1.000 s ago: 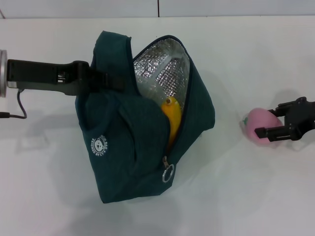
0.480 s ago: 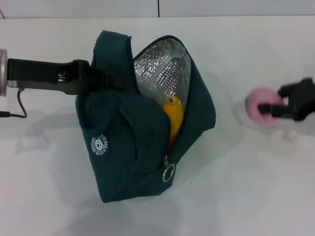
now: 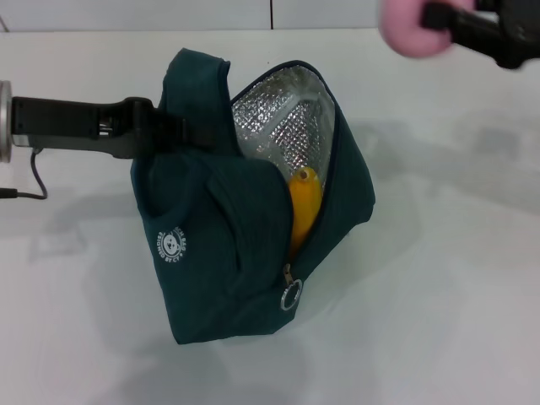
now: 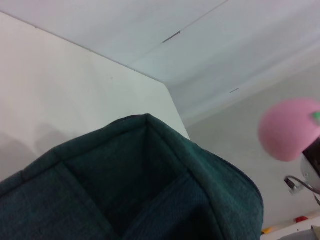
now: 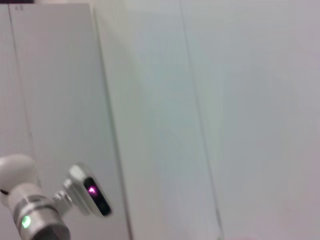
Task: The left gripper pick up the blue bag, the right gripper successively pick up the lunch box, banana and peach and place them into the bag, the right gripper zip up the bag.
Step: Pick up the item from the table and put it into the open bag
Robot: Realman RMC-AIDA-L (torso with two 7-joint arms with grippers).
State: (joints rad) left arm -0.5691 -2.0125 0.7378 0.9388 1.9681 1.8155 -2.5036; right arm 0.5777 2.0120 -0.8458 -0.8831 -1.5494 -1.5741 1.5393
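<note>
**A:** Since the right claw [image 3: 439, 18] has to drop things in from above, the left claw [image 3: 181, 135] is clenched on the blue bag [image 3: 245, 228] at its upper edge, holding it upright on the counter [image 3: 439, 278] with the mouth gaping toward the right arm. Foil lining [image 3: 283, 126] fully exposed.

**B:** Contents?

**A:** Banana [image 3: 302, 202] is in, tip poking out of the opening, leaning on the front panel. Lunch box not visible in any view; my guess is it sits under the banana, can't confirm.

**B:** Peach?

**A:** Peach [image 3: 411, 25] is gripped in the right claw, high in the air, above and to the right of the bag's mouth, well apart from it. Not over the opening yet, as I read it.

**B:** Zipper?

**A:** Ring pull [image 3: 290, 297] hangs at the low end of the opening. Unzipped, as it should be until the peach is in.

**B:** Wrist cams add anything?

**A:** Left wrist looks across the bag's fabric rim [image 4: 150, 150] and catches the peach [image 4: 290, 127] beyond it with its green stem [image 4: 316, 116], which the head view doesn't show. No view inside the bag from there. Right wrist shows only wall panels and a robot joint [image 5: 45, 210] with indicator lights; no peach, no bag.
</note>
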